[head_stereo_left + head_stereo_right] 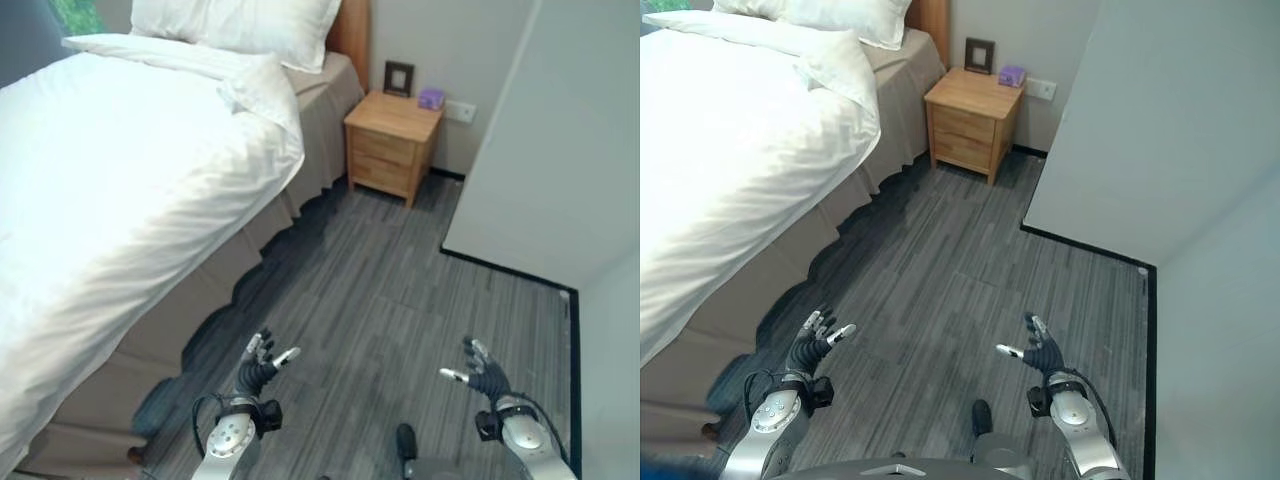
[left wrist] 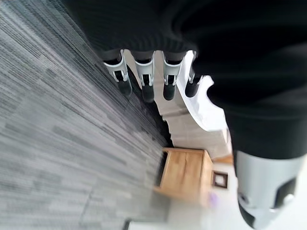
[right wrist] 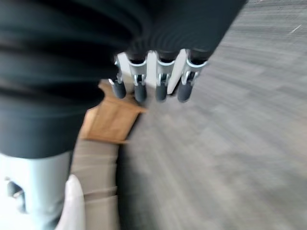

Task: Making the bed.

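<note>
Standing beside the bed [image 1: 200, 290], you keep the left hand [image 1: 262, 362] and right hand [image 1: 482, 375] open, holding nothing, low in frame, probably ready; the white duvet [image 1: 120, 190] fills the upper left.

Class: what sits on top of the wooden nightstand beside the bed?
On the nightstand stand a dark picture frame and a small purple object. Its drawers are shut, so their contents are hidden.

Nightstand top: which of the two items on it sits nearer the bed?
The dark picture frame, standing at the back against the wall. The small purple box sits farther from the bed.
</note>
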Tool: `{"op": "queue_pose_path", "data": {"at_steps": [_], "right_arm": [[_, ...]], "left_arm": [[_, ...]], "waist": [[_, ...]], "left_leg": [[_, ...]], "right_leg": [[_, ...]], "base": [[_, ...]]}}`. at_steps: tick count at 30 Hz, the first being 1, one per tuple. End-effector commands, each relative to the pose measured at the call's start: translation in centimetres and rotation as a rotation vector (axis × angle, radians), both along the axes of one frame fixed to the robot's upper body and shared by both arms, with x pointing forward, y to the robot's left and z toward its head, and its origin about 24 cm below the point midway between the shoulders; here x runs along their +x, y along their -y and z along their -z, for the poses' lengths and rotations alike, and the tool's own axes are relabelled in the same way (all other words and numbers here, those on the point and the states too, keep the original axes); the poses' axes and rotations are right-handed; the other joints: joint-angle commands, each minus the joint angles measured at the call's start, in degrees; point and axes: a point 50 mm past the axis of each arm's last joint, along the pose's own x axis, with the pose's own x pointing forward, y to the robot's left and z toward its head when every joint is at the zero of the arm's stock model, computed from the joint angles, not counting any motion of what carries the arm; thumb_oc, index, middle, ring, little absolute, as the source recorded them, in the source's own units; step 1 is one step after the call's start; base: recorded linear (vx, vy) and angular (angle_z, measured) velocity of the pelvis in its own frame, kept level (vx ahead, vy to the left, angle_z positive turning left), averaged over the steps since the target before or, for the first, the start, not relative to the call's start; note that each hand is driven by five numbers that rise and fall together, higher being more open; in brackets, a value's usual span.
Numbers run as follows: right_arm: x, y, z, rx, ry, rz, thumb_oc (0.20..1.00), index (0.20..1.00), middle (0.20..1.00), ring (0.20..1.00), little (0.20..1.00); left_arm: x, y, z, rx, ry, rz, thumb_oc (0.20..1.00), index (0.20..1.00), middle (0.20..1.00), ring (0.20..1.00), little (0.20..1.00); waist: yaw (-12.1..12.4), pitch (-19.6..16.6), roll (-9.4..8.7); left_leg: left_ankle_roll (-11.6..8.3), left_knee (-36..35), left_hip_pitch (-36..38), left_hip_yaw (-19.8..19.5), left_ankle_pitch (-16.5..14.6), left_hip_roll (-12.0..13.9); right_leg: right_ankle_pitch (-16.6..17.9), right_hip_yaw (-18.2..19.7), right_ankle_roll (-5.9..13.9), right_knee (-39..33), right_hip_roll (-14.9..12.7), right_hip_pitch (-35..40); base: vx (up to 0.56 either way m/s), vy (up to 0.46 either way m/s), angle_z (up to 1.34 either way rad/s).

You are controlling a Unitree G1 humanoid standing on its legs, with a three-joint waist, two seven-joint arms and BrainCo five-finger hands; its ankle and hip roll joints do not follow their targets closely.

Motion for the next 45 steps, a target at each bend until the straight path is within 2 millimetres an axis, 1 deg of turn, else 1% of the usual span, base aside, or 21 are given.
{"op": "queue_pose_path", "data": {"at_steps": [1, 3, 5, 9, 15, 16, 17, 20, 21, 24, 25, 29, 33, 35, 36, 38, 40, 42, 43, 44, 45], "right_arm": [[2.4, 1.3, -2.0, -0.039, 0.114, 0.026, 1.0, 1.0, 1.0, 1.0, 1.0], [2.9, 1.0, -2.6, -0.031, 0.149, 0.021, 1.0, 1.0, 1.0, 1.0, 1.0], [3.1, 0.7, -2.8, -0.037, 0.153, 0.01, 1.0, 1.0, 1.0, 1.0, 1.0], [3.1, 0.0, -2.9, -0.026, 0.16, -0.01, 1.0, 1.0, 1.0, 1.0, 1.0], [2.3, 0.3, -2.4, -0.055, 0.132, -0.011, 1.0, 1.0, 1.0, 1.0, 1.0], [2.4, 0.9, -2.7, -0.073, 0.138, -0.021, 1.0, 1.0, 1.0, 1.0, 1.0], [2.6, 1.6, -3.4, -0.09, 0.16, -0.006, 1.0, 1.0, 1.0, 1.0, 1.0], [3.1, 2.5, -4.3, -0.116, 0.194, 0.012, 1.0, 1.0, 1.0, 1.0, 1.0], [3.9, 2.7, -4.8, -0.153, 0.202, -0.011, 1.0, 1.0, 1.0, 1.0, 1.0], [4.4, 2.9, -5.3, -0.184, 0.212, -0.034, 1.0, 1.0, 1.0, 1.0, 1.0], [4.8, 3.0, -5.7, -0.186, 0.224, -0.044, 1.0, 1.0, 1.0, 1.0, 1.0], [4.6, 3.2, -5.6, -0.204, 0.215, -0.055, 1.0, 1.0, 1.0, 1.0, 1.0], [4.5, 2.3, -5.2, -0.197, 0.208, -0.085, 1.0, 1.0, 1.0, 1.0, 1.0], [4.4, 1.6, -4.6, -0.164, 0.19, -0.081, 1.0, 1.0, 1.0, 1.0, 1.0], [5.0, 0.5, -4.8, -0.158, 0.209, -0.12, 1.0, 1.0, 1.0, 1.0, 1.0], [5.2, 0.2, -5.1, -0.161, 0.227, -0.132, 1.0, 1.0, 1.0, 1.0, 1.0], [5.8, 0.0, -5.7, -0.181, 0.255, -0.143, 1.0, 1.0, 1.0, 1.0, 1.0], [6.3, -0.4, -6.4, -0.191, 0.288, -0.156, 1.0, 1.0, 1.0, 1.0, 1.0], [6.5, -0.6, -6.8, -0.187, 0.306, -0.161, 1.0, 1.0, 1.0, 1.0, 1.0], [6.9, -1.3, -7.3, -0.172, 0.335, -0.188, 1.0, 1.0, 1.0, 1.0, 1.0], [6.9, -1.4, -7.3, -0.171, 0.336, -0.188, 1.0, 1.0, 1.0, 1.0, 1.0]], "left_arm": [[2.9, -1.9, -2.0, 0.152, 0.081, 0.049, 1.0, 1.0, 1.0, 1.0, 1.0], [2.8, -1.7, -1.7, 0.133, 0.067, 0.044, 1.0, 1.0, 1.0, 1.0, 1.0], [2.2, -1.4, -0.7, 0.093, 0.024, 0.042, 1.0, 1.0, 1.0, 1.0, 1.0], [2.0, -1.0, 0.0, 0.05, -0.002, 0.038, 1.0, 1.0, 1.0, 1.0, 1.0], [0.5, -0.8, 1.8, 0.002, -0.069, -0.009, 1.0, 1.0, 1.0, 1.0, 1.0], [-0.3, -0.9, 2.1, -0.053, -0.072, -0.065, 1.0, 1.0, 1.0, 1.0, 1.0], [-0.3, -0.9, 1.8, -0.066, -0.059, -0.063, 1.0, 1.0, 1.0, 1.0, 1.0], [0.1, -1.0, 1.2, -0.061, -0.038, -0.047, 1.0, 1.0, 1.0, 1.0, 1.0], [0.4, -0.5, 1.3, -0.076, -0.035, -0.06, 1.0, 1.0, 1.0, 1.0, 1.0], [0.3, -0.3, 0.8, -0.096, -0.003, -0.066, 1.0, 1.0, 1.0, 1.0, 1.0], [0.0, -0.7, 0.7, -0.104, 0.006, -0.086, 1.0, 1.0, 1.0, 1.0, 1.0], [-0.3, -0.7, 0.7, -0.108, 0.004, -0.101, 1.0, 1.0, 1.0, 1.0, 1.0], [-0.8, -1.2, 0.6, -0.103, 0.011, -0.13, 1.0, 1.0, 1.0, 1.0, 1.0], [-0.5, -1.5, 0.3, -0.082, 0.012, -0.123, 1.0, 1.0, 1.0, 1.0, 1.0], [0.3, -2.0, -0.6, -0.056, 0.048, -0.129, 1.0, 1.0, 1.0, 1.0, 1.0], [0.6, -2.0, -0.9, -0.05, 0.06, -0.12, 1.0, 1.0, 1.0, 1.0, 1.0], [1.6, -1.9, -1.7, -0.041, 0.101, -0.114, 1.0, 1.0, 1.0, 1.0, 1.0], [2.1, -2.2, -2.3, -0.037, 0.132, -0.127, 1.0, 1.0, 1.0, 1.0, 1.0], [2.3, -2.3, -2.5, -0.038, 0.14, -0.132, 1.0, 1.0, 1.0, 1.0, 1.0], [2.5, -2.4, -2.6, -0.035, 0.152, -0.132, 1.0, 1.0, 1.0, 1.0, 1.0], [2.5, -2.4, -2.6, -0.035, 0.152, -0.133, 1.0, 1.0, 1.0, 1.0, 1.0]], "waist": [[-1.89, 2.04, 0.23], [-2.62, 2.93, 0.72], [-3.24, 2.79, 0.46], [-4.27, 2.92, 0.04], [-4.9, 1.66, 1.29], [-4.11, 2.36, 2.3], [-2.12, 4.94, 0.99], [-0.55, 7.1, 0.03], [0.91, 7.69, 0.24], [1.96, 7.4, 0.87], [2.99, 6.25, 2.29], [3.71, 5.31, 4.5], [4.64, 3.04, 2.96], [5.44, 2.46, 0.71], [5.26, 3.32, 0.38], [4.5, 3.8, 1.06], [2.74, 5.46, 2.24], [2.05, 5.87, 2.69], [1.62, 5.77, 2.65], [0.4, 5.16, 1.9], [0.37, 5.18, 1.92]], "left_leg": [[3.16, 0.41, -2.63, 7.79, -0.01, -0.47], [2.73, 0.41, -2.13, 7.05, -0.22, 0.29], [0.52, 0.41, -0.16, 6.49, -2.16, 0.99], [-2.0, 0.41, 2.68, 5.64, -3.16, 2.65], [-4.01, 5.7, 7.54, 3.95, -2.72, 5.56], [-5.43, 27.03, -0.21, 2.13, 7.35, 9.06], [-4.41, 39.28, -8.27, 0.01, 10.87, 9.06], [-3.32, 43.06, -12.6, -1.24, 10.19, 8.39], [-2.75, 40.63, -17.75, -1.69, 7.1, 4.48], [-2.13, 33.92, -20.28, -0.4, 5.57, 1.74], [-0.95, 16.68, -19.54, 2.48, 6.3, -0.39], [-1.91, 1.09, -20.41, 7.93, 12.81, -0.8], [0.33, 0.41, -17.71, 7.08, 13.58, -1.79], [1.54, 0.41, -15.0, 8.01, 10.94, -2.5], [3.87, 0.41, -11.18, 8.34, 7.78, -3.01], [4.52, 0.41, -9.26, 8.47, 6.53, -2.49], [4.54, 0.41, -6.35, 6.53, 4.7, -1.18], [3.49, 0.41, -4.22, 5.73, 3.32, -0.5], [2.75, 0.41, -3.44, 5.16, 2.73, -0.26], [1.06, 0.41, -1.26, 3.47, 0.67, 0.06], [1.03, 0.41, -1.28, 3.46, 0.75, 0.12]], "right_leg": [[-1.71, -8.75, 7.0, 28.32, -2.93, -4.51], [-1.92, -8.71, 7.17, 30.42, -2.87, -7.1], [-5.78, -12.85, 5.85, 18.33, -4.95, -8.74], [-1.08, -12.97, 5.4, 1.45, -3.71, -9.84], [0.13, -10.58, 3.87, 2.15, -2.69, -8.53], [-2.22, -11.08, -0.13, 1.76, 0.24, -3.35], [-4.25, -10.97, -2.6, 0.83, 0.72, 0.52], [-5.98, -9.83, -3.6, 0.7, 0.56, 2.6], [-7.17, -8.07, -3.08, 0.7, 0.0, 3.79], [-8.34, -6.48, -2.38, 0.7, 0.22, 5.17], [-10.5, -5.38, -1.17, 0.7, 1.62, 7.37], [-13.98, -4.86, -0.99, 0.7, 3.71, 11.53], [-15.57, -4.37, -0.76, 2.97, 3.66, 16.45], [-13.35, -5.32, 2.25, 14.06, 3.25, 13.95], [-2.24, -7.28, 8.76, 31.87, -1.07, 4.84], [0.39, -7.79, 9.31, 38.48, -2.16, 1.81], [-3.14, -6.93, 7.43, 43.09, -2.03, -5.61], [-6.69, -9.44, 4.83, 35.12, -6.21, -7.73], [-7.39, -9.8, 4.37, 30.09, -6.83, -7.76], [-6.57, -7.02, 4.12, 9.92, -5.25, -6.83], [-6.14, -7.1, 4.07, 9.28, -5.16, -6.53]], "base": [[-0.06, 0.07, 0.64], [0.11, -0.014, 0.57], [0.34, -0.117, 0.06], [0.35, -0.182, 0.09], [0.41, -0.257, 0.49], [0.38, -0.554, 0.26], [0.38, -0.555, 0.22], [0.3, -0.256, -0.37], [0.31, -0.071, -0.72], [0.42, 0.001, -0.75], [0.72, 0.029, -0.7], [0.49, 0.01, -0.4], [0.66, -0.005, -0.22], [0.4, -0.009, -0.45], [0.34, 0.037, -0.26], [0.32, 0.052, -0.24], [0.48, 0.001, -0.06], [0.5, -0.129, 0.5], [0.75, -0.347, 0.88], [0.56, -0.275, 0.77], [0.59, -0.296, 0.7]]}}
